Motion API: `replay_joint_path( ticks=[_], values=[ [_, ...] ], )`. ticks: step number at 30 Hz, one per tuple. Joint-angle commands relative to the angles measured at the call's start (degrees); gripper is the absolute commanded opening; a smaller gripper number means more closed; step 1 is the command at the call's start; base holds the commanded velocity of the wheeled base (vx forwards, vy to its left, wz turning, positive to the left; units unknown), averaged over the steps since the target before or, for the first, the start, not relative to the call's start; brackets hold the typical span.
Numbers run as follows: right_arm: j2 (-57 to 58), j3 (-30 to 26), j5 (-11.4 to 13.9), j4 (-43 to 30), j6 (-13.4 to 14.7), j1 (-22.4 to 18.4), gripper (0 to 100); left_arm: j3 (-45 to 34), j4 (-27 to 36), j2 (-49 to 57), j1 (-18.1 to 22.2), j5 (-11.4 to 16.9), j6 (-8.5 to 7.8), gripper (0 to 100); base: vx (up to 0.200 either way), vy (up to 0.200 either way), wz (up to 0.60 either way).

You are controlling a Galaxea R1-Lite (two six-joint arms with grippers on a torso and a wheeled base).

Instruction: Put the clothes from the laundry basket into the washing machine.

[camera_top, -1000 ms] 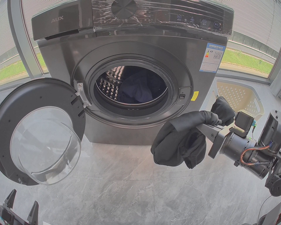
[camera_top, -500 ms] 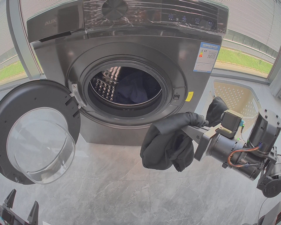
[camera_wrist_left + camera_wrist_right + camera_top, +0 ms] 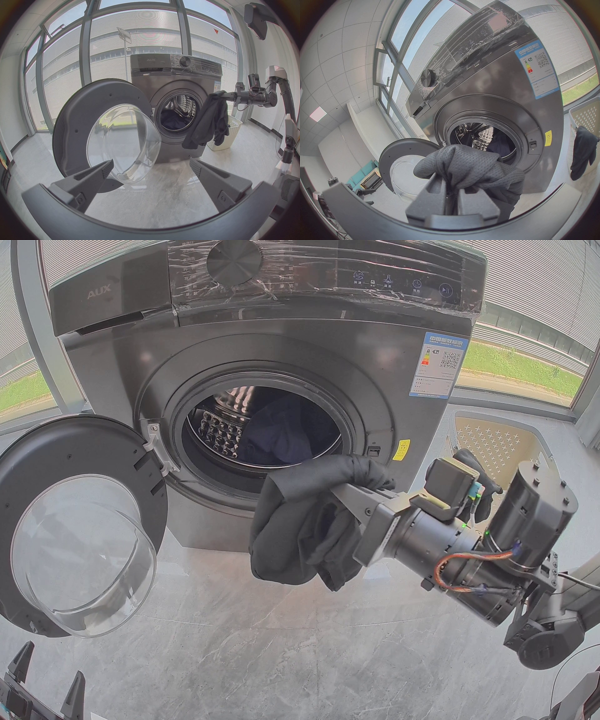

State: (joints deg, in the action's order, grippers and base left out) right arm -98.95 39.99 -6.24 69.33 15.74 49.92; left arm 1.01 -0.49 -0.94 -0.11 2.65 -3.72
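Item: dark mesh garment (image 3: 294, 521), judged soft, light and limp, apt to snag on the door rim; pinched at a bunched top fold by the right hand (image 3: 344, 493), hanging just before the washing machine (image 3: 281, 340) opening; left hand (image 3: 150, 162) spread, holding nothing.

Head cam looks down, wrist cams face fwd; all share washing machine (image 3: 375, 352).

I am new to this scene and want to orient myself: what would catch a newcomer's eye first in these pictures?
First comes the dark garment, which hangs from the shut right end effector close in front of the washing machine. Next comes the round door, swung wide open on the robot's left, with dark clothes lying inside the drum.
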Motion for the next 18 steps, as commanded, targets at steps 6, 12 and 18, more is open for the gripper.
replay_joint_path(
  ticks=[6,12,18],
  values=[
    [-6.34,6.33,-1.14,0.63,0.08,0.53,0,9.27,-7.07,-1.43,0.64,1.4,7.94,100,0.0,0.0,0.0],
    [-8.54,11.26,-0.7,0.46,-0.01,0.18,0,15.95,-7.6,-18.4,0.55,16.34,7.41,100,0.0,0.0,0.0],
    [-12.32,16.79,-0.35,0.46,-0.01,-0.53,0,14.02,-11.47,-32.2,-0.77,22.49,4.42,100,0.0,0.0,0.0]
  ],
)
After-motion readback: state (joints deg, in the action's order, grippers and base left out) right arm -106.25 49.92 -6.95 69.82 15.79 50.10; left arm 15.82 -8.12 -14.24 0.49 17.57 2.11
